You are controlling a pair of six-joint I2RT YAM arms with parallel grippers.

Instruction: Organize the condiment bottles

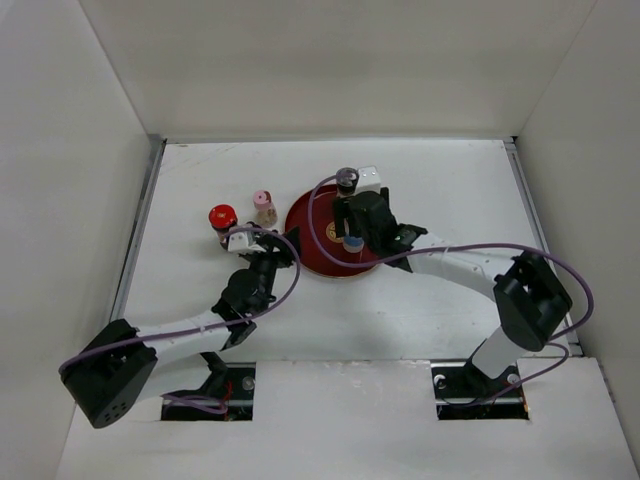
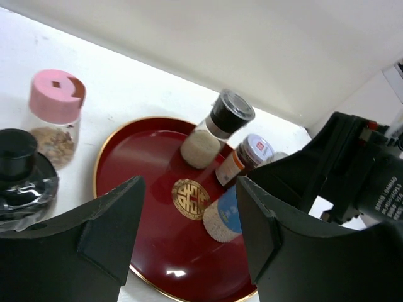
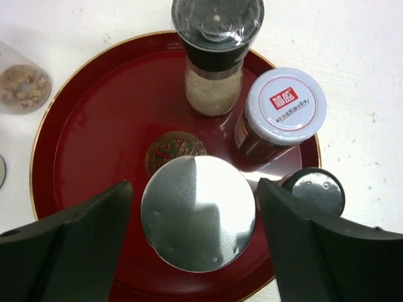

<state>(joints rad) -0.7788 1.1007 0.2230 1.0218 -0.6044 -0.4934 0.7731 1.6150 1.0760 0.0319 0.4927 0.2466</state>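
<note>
Hanging open around the silver-capped bottle (image 3: 198, 214) in the middle of the red tray (image 3: 94, 119), where I think bottles get gathered, the right claw (image 3: 194, 187) grips nothing, and the left claw (image 2: 190, 185) sits open by the pink-capped shaker (image 2: 55, 107), upper left.

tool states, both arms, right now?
Left tool: open, holding nothing.
Right tool: fingers either side of the silver-capped bottle; open, holding nothing.
</note>
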